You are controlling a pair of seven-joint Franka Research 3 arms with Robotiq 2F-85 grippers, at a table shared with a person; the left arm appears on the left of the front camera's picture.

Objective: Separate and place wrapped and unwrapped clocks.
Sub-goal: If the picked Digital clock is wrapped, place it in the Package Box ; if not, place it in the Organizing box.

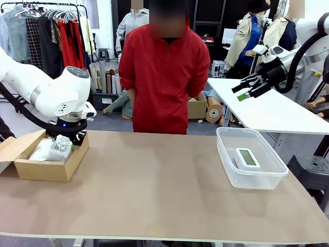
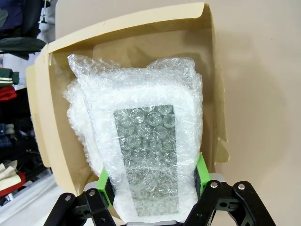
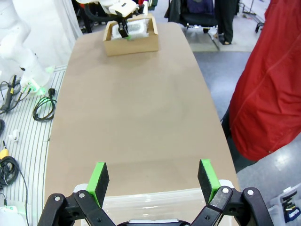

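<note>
I use the brown cardboard box (image 1: 49,165) as my landmark. It sits on the tan table (image 1: 154,185), with its flaps open.

My left gripper (image 2: 153,181) is right over this box. Its two green pads (image 2: 104,181) squeeze the sides of a clock wrapped in whitish clear bubble wrap (image 2: 146,150). I can see the dark screen through the bubbles. The held clock (image 1: 61,145) hangs inside the top of the box, between the box walls. I cannot tell if it touches the bottom.

A second lump of bubble wrap (image 1: 41,150) lies in the same box, just beside the held one and partly under it. In my left wrist view it peeks out (image 2: 75,108) behind the held clock.

Far from the box, on the other side of the table, stands a clear plastic tub (image 1: 251,157). The bare white clock with the grey-green screen (image 1: 247,157) lies flat inside that tub.

My right gripper (image 1: 248,88) is up in the air, well away from the box and higher than the tub. Its fingers are spread wide apart and hold nothing. In my right wrist view the green pads (image 3: 98,178) hang over the tub's near rim (image 3: 155,200), and the box (image 3: 131,38) is at the far end of the table.

A person in a red jacket (image 1: 164,77) stands behind the table, between the box and the tub.
</note>
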